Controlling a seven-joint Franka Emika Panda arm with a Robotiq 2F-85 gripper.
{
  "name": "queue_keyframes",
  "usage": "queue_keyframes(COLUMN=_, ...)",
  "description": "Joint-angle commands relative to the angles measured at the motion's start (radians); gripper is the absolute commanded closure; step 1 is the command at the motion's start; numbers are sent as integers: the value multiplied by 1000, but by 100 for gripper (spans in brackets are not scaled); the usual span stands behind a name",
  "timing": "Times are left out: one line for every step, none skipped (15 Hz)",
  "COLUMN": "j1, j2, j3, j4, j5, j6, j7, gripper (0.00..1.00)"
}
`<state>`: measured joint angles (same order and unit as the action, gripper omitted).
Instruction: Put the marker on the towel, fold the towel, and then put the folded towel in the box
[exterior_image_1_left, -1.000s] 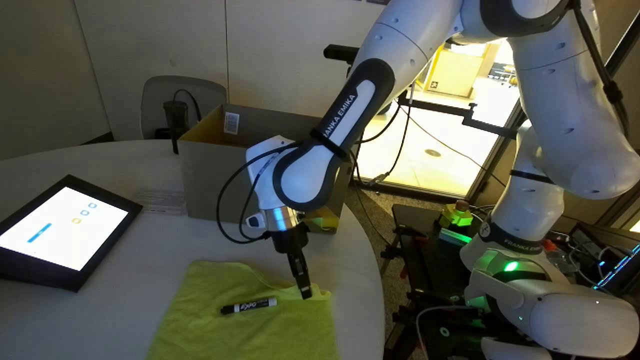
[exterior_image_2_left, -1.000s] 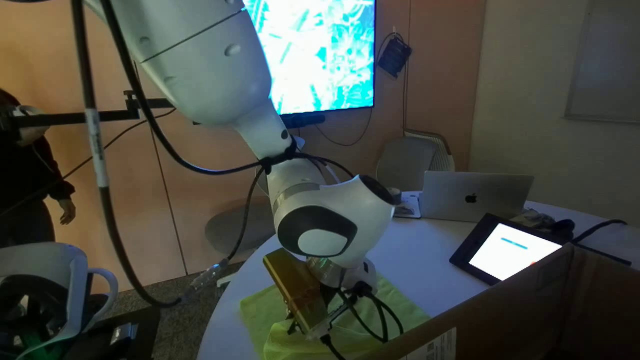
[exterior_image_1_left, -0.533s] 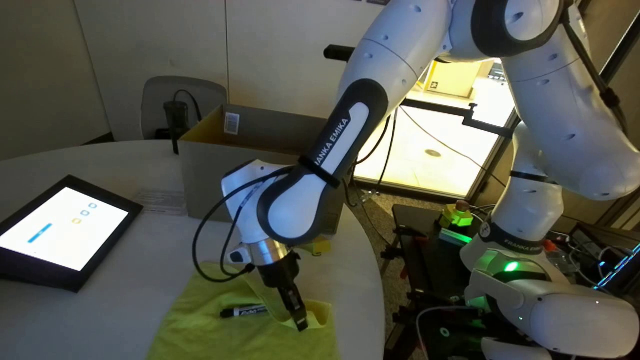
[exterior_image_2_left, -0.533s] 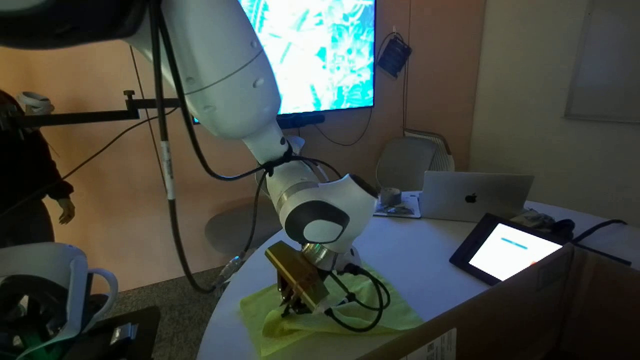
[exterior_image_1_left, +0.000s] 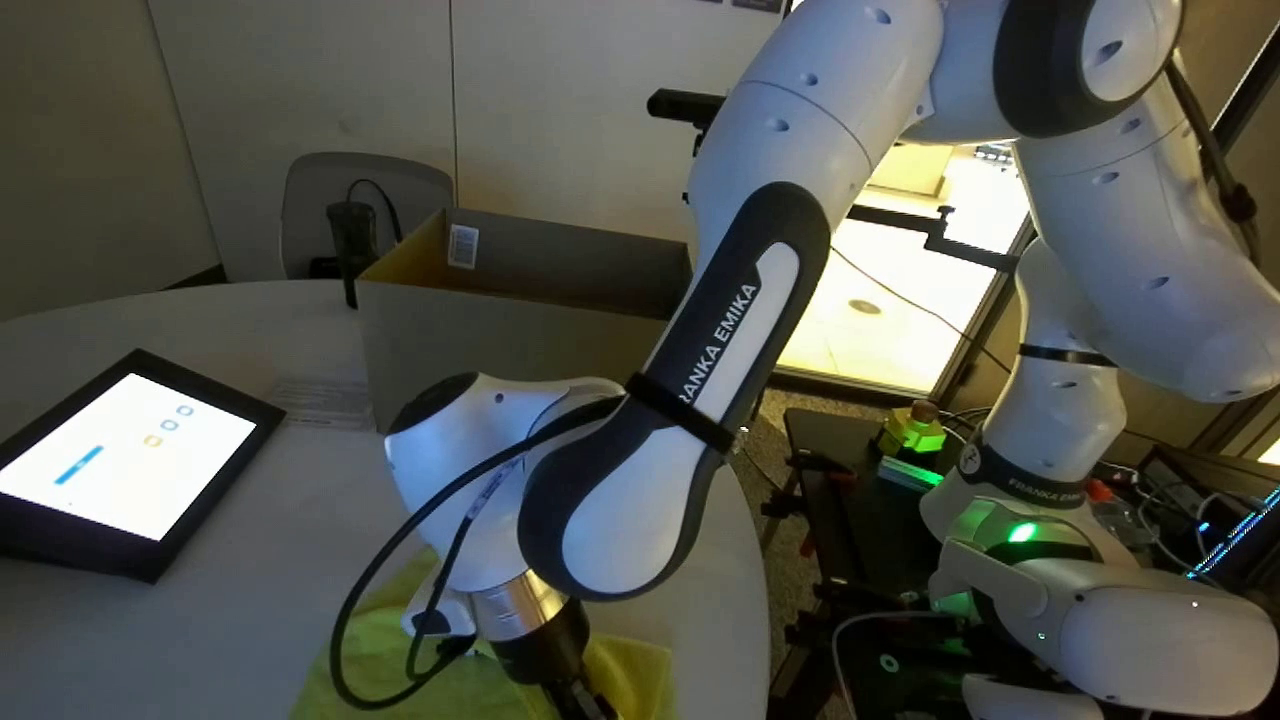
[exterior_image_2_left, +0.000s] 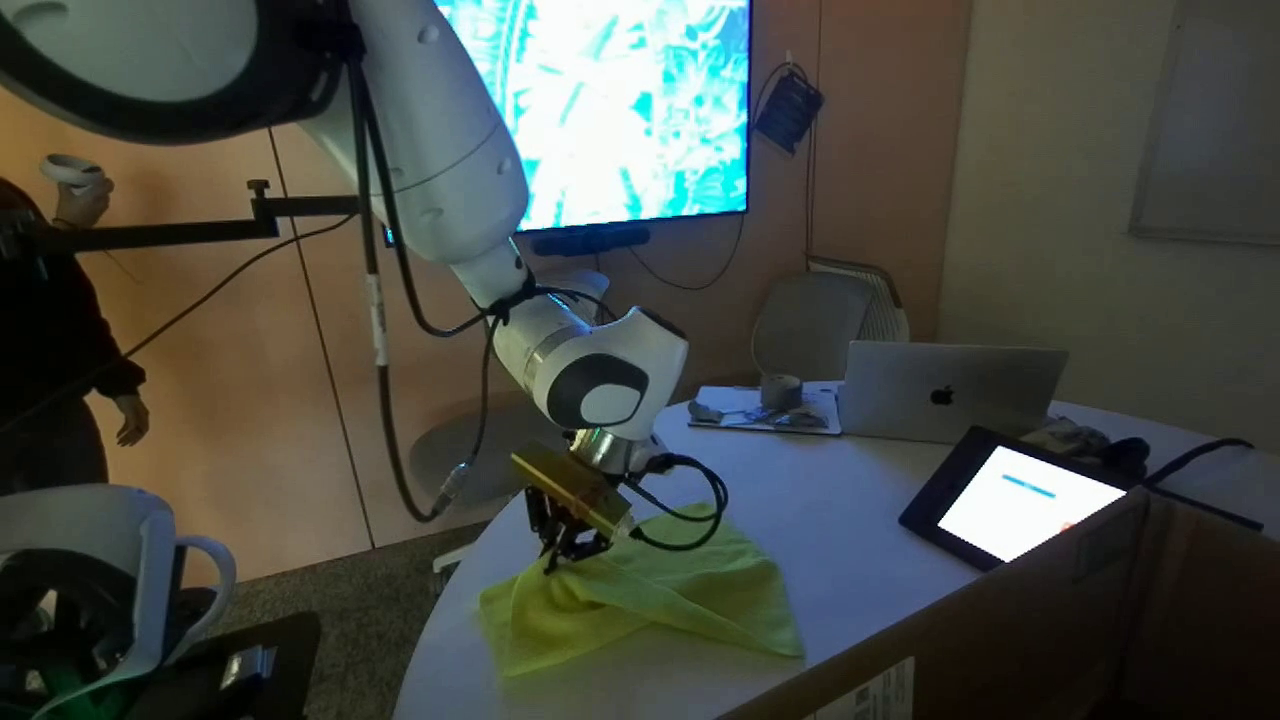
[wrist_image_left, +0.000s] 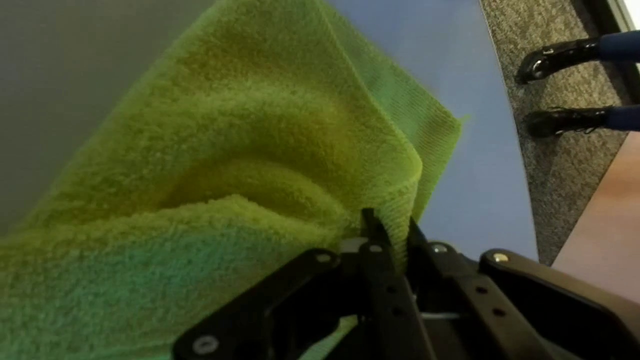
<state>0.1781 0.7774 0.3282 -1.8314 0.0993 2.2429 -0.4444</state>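
My gripper (wrist_image_left: 391, 225) is shut on the yellow-green towel (wrist_image_left: 270, 115), with a pinched edge of cloth rising between its fingers in the wrist view. In an exterior view the towel (exterior_image_2_left: 690, 610) lies doubled over on the table, one layer drawn across the other, and the gripper (exterior_image_2_left: 560, 562) is low over its far side. The arm covers much of the towel (exterior_image_1_left: 640, 665) in an exterior view, where the fingertips run off the bottom. The marker is hidden. The brown cardboard box (exterior_image_1_left: 500, 345), with its top open and a white label inside the rim, stands behind the arm.
A dark-framed tablet (exterior_image_1_left: 130, 460) sits on the table beside the box. Farther off are a silver laptop (exterior_image_2_left: 950, 395) and a tape roll (exterior_image_2_left: 781, 392) on a clipboard. The table's rounded edge (exterior_image_1_left: 755, 560) runs close to the towel. A person (exterior_image_2_left: 60, 340) stands beyond the arm.
The gripper has moved away from the box, dragging the held towel edge across the rest of the cloth. The marker, visible on the towel earlier, has gone out of sight.
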Motion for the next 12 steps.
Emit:
queue_keyframes(j1=14, j2=24, j3=13, j4=78, j5=-15, j6=-29, j7=3, gripper=88)
queue_keyframes(j1=22, j2=27, j3=8, j4=88, j5=-21, j6=-30, j7=8, gripper=87)
queue_keyframes(j1=28, j2=41, j3=0, j4=102, j5=-28, j6=-40, j7=12, gripper=87)
queue_keyframes(j1=36, j2=52, j3=-10, j4=112, j5=-40, j6=-46, j7=19, gripper=86)
queue_keyframes(j1=39, j2=59, j3=-14, j4=116, j5=-49, j6=-54, j7=20, gripper=78)
queue_keyframes(j1=42, j2=61, j3=-18, j4=120, j5=-58, j6=-65, j7=24, gripper=61)
queue_keyframes(j1=44, j2=67, j3=-21, j4=125, j5=-67, j6=-76, j7=25, gripper=57)
queue_keyframes(j1=44, j2=69, j3=-21, j4=128, j5=-75, j6=-77, j7=26, gripper=51)
queue_keyframes(j1=42, j2=69, j3=-19, j4=131, j5=-77, j6=-85, j7=25, gripper=42)
queue_keyframes(j1=45, j2=65, j3=-19, j4=131, j5=-84, j6=-81, j7=28, gripper=35)
queue_keyframes(j1=43, j2=63, j3=-17, j4=131, j5=-84, j6=-75, j7=27, gripper=28)
queue_keyframes(j1=43, j2=58, j3=-16, j4=134, j5=-82, j6=-73, j7=29, gripper=19)
